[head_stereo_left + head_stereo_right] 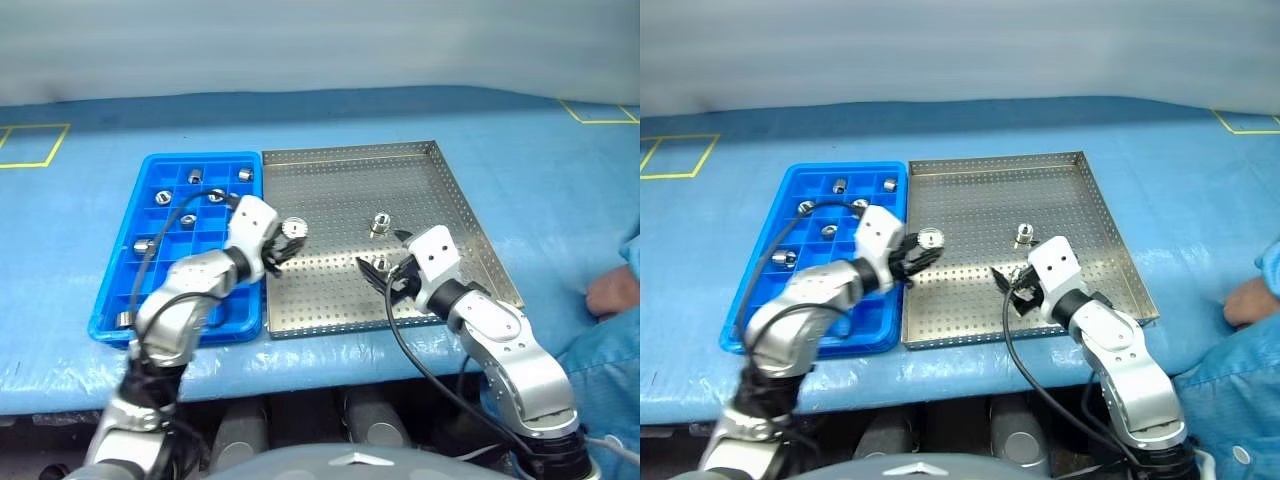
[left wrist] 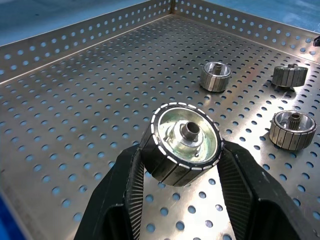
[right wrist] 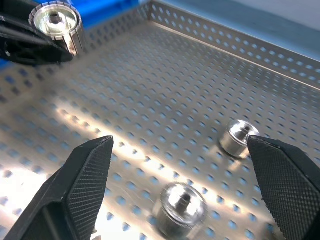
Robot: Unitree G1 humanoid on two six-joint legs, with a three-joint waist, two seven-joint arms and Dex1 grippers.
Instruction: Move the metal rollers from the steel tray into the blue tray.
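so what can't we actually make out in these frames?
- Blue tray: near compartments hidden by the left arm, head views; roller count there unknown.
- Steel tray: rollers under the right claw partly covered, head views; number unclear.
- Person's hand: cut off by the head view's edge.

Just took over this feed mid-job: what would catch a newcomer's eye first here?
The left gripper holds a metal roller in its jaws above the steel tray, near the blue tray, which already has several rollers in its compartments. The right gripper hangs with jaws wide over loose rollers on the steel tray.
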